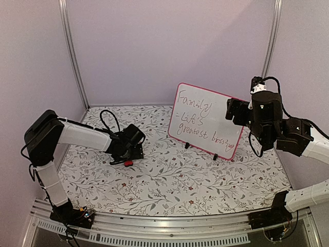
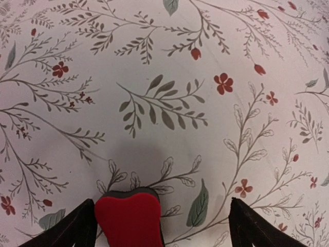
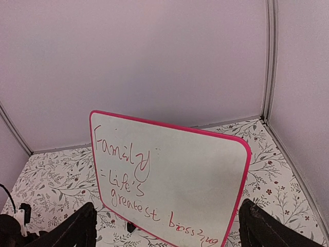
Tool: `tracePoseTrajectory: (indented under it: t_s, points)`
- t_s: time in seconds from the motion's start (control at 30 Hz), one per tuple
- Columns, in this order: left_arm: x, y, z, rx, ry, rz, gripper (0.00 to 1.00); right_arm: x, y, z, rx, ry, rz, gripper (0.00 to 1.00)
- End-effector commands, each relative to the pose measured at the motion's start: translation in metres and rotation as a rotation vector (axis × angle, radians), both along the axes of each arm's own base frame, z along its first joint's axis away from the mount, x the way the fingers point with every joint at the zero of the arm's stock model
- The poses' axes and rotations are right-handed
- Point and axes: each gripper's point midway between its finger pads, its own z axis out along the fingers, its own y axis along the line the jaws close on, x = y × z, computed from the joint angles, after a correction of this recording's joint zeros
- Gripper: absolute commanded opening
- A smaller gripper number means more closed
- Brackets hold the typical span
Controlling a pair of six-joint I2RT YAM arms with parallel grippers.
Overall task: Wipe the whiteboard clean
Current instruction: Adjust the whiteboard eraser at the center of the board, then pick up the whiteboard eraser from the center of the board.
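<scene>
Top view: the whiteboard (image 1: 205, 117) stands upright on its two feet on the floral table (image 1: 169, 185), with red writing across it. I see the right gripper (image 1: 235, 110) at the whiteboard's right edge; I cannot tell whether they touch. Well left of the whiteboard, the left gripper (image 1: 129, 150) sits low over a red eraser (image 1: 128, 163).

Left wrist: jaws spread, the red eraser (image 2: 128, 218) between them beside one finger (image 2: 77, 231), not clamped.

Right wrist: jaws wide with nothing held, and the whiteboard (image 3: 169, 175) is straight ahead.

The red eraser (image 2: 128, 220) is running off the left wrist view's bottom edge. The whiteboard (image 3: 205, 180) is being cropped along its bottom in the right wrist view; its last word is reading illegibly.
</scene>
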Motion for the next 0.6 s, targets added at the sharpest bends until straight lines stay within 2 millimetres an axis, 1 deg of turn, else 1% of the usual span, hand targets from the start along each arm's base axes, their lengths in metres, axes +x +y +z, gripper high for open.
tracePoseTrajectory:
  t_s: [0.0, 0.17, 0.3, 0.4, 0.47, 0.5, 0.57]
  points:
    - [0.021, -0.024, 0.008, -0.042, -0.048, -0.077, 0.86, 0.002, -0.003, 0.002, -0.001, -0.017, -0.027, 0.94]
    - [0.023, -0.038, 0.004, -0.069, -0.035, -0.127, 0.85, 0.002, -0.003, 0.000, -0.001, -0.014, -0.024, 0.94]
    - [0.022, -0.034, 0.009, -0.054, -0.043, -0.126, 0.85, 0.003, -0.001, 0.000, 0.000, -0.012, -0.020, 0.94]
    - [0.021, -0.025, 0.021, -0.032, -0.070, -0.133, 0.85, 0.003, 0.002, 0.000, 0.005, -0.008, -0.004, 0.94]
    - [0.020, -0.022, 0.032, -0.024, -0.089, -0.167, 0.85, 0.003, 0.005, -0.002, 0.010, -0.003, 0.008, 0.94]
    - [0.019, -0.022, 0.037, -0.021, -0.099, -0.200, 0.85, 0.003, 0.006, -0.003, 0.010, 0.002, 0.016, 0.94]
    - [0.016, -0.030, 0.047, -0.053, -0.118, -0.304, 0.86, 0.003, 0.008, -0.007, 0.013, 0.009, 0.025, 0.94]
